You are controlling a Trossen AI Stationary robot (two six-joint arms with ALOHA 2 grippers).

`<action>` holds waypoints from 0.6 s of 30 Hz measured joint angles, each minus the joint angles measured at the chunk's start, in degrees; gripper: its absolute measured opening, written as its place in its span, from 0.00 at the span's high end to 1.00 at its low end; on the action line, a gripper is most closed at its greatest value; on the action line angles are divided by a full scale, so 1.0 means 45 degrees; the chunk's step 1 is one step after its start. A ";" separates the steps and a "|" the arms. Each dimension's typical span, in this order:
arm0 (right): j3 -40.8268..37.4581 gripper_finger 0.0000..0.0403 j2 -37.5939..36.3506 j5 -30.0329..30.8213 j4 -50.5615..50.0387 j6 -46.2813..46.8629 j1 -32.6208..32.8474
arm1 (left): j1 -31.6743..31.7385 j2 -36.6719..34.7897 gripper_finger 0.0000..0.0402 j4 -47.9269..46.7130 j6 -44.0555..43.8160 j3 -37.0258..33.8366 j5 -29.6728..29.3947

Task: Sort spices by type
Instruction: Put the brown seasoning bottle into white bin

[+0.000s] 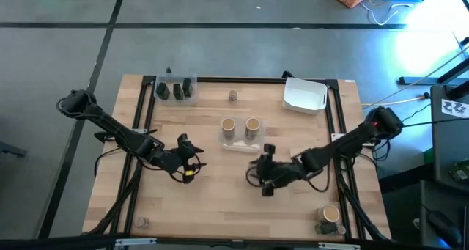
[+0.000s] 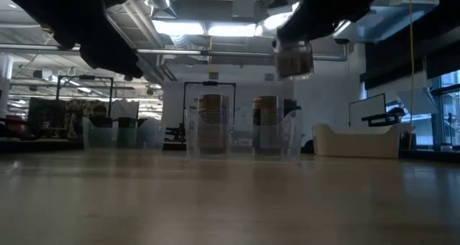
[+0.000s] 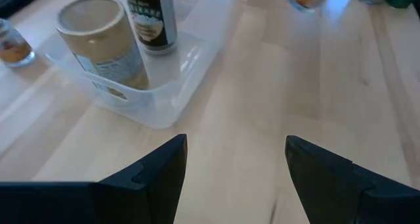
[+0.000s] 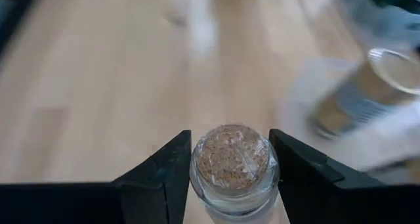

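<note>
The right gripper (image 4: 230, 168) has its jaws pinched on a small round glass jar (image 4: 233, 163) with brown granules inside, one dark finger on each side. In the low view that jar (image 2: 294, 59) hangs well above the table top (image 2: 230, 202), i.e. lifted clear. From above, the right gripper (image 1: 265, 171) sits mid-table, just in front of the clear tray (image 1: 241, 142).

The left gripper (image 3: 233, 165) has its jaws spread wide w/ nothing between them, only bare wood. From above, the left gripper (image 1: 187, 162) is left of centre, near the tray but apart from it.

Outward: the clear tray holds two tan cylinders (image 1: 228, 126) (image 1: 252, 125) side by side (pale tops up). A second clear tub (image 1: 176, 90) at the back left holds three dark jars (image 1: 176, 91). One tiny jar (image 1: 233, 95) stands alone at the back, between that tub and the white tub (image 1: 305, 94).

At the front right corner stands another tan cylinder (image 1: 330, 215), w/ a dark item (image 1: 325, 227) beside it, probably another jar, though it is too small to tell. A tiny jar (image 1: 142, 222) sits at the front left.
</note>
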 joint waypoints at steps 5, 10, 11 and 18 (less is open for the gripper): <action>-0.0245 0.55 -0.0558 0.0490 -0.0869 -0.0546 -0.0856 | 0.0589 0.0000 0.40 -0.0042 0.0088 0.0000 -0.0112; -0.1052 0.55 -0.1464 0.0496 -0.1100 -0.0901 -0.2053 | 0.1359 0.0000 0.40 -0.0255 0.0288 0.0000 -0.0353; -0.1229 0.55 -0.1710 0.0504 -0.1114 -0.0956 -0.2304 | 0.1545 0.0000 0.40 -0.0369 0.0410 0.0000 -0.0353; -0.2538 0.55 -0.4071 0.0550 -0.1669 -0.1157 -0.4119 | 0.2799 0.0005 0.40 -0.0565 0.1815 0.0005 -0.0353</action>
